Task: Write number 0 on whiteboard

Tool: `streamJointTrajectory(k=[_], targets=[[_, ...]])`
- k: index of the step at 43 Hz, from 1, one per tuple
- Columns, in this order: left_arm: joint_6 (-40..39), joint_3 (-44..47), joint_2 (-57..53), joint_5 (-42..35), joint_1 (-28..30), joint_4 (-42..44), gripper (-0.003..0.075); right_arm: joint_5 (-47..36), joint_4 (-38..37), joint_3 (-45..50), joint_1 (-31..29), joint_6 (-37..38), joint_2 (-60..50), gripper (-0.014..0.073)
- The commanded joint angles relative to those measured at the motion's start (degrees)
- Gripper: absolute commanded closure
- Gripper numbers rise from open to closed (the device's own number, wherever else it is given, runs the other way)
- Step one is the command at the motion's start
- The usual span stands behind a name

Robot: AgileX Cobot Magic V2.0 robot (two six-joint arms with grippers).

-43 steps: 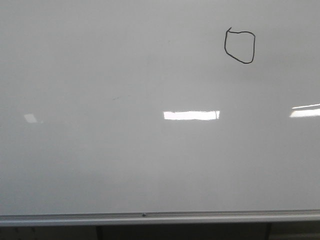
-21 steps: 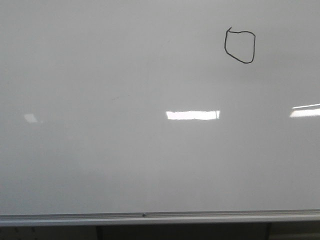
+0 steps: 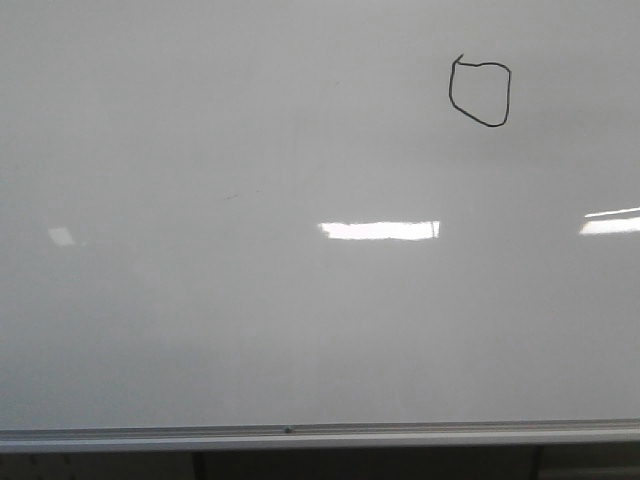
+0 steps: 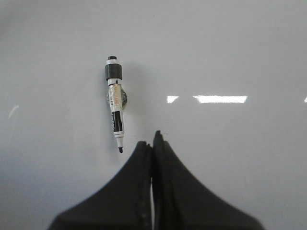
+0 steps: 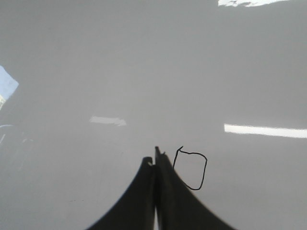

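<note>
The whiteboard fills the front view, with a silver rail along its lower edge. The number 0, a thin black squarish loop with a tiny tail, is drawn at its upper right. It also shows in the right wrist view, just beside my right gripper, which is shut and empty. In the left wrist view my left gripper is shut and empty. A black-and-white marker lies on the board just beyond it, tip toward the fingers. Neither gripper shows in the front view.
Bright white rectangular light reflections lie on the board. A silver metal rail runs along its lower edge. A pale blue patch shows at the edge of the right wrist view.
Only the central light reflection has shifted slightly in width. The drawn loop and the board are unchanged.
</note>
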Motion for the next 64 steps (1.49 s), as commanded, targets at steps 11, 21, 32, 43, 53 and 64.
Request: streamJointTrajectory(k=[11,21,32,43,53,64], targets=[[-0.5,1.3,-1.0,-4.3,0.0,0.0,0.0740,-4.8,-11.0,3.0,0.6,4.2,-2.1,0.0662],[-0.5,1.3,-1.0,-4.3,0.0,0.0,0.0740,-4.8,-35.8,14.7,-4.3,28.0,-12.2,0.0662],[-0.5,1.3,-1.0,-4.3,0.0,0.0,0.0740,-4.7,-47.7,27.9,-10.8,42.1,-23.8,0.0662],[-0.5,1.3,-1.0,-4.3,0.0,0.0,0.0740,-1.4,-47.7,32.8,-11.1,42.1,-29.9,0.0662],[-0.5,1.3,-1.0,-4.3,0.0,0.0,0.0740,0.7,-47.7,32.8,-11.3,42.1,-31.2,0.0662],[-0.5,1.3,-1.0,-4.3,0.0,0.0,0.0740,0.7,-47.7,32.8,-11.3,42.1,-31.2,0.0662]])
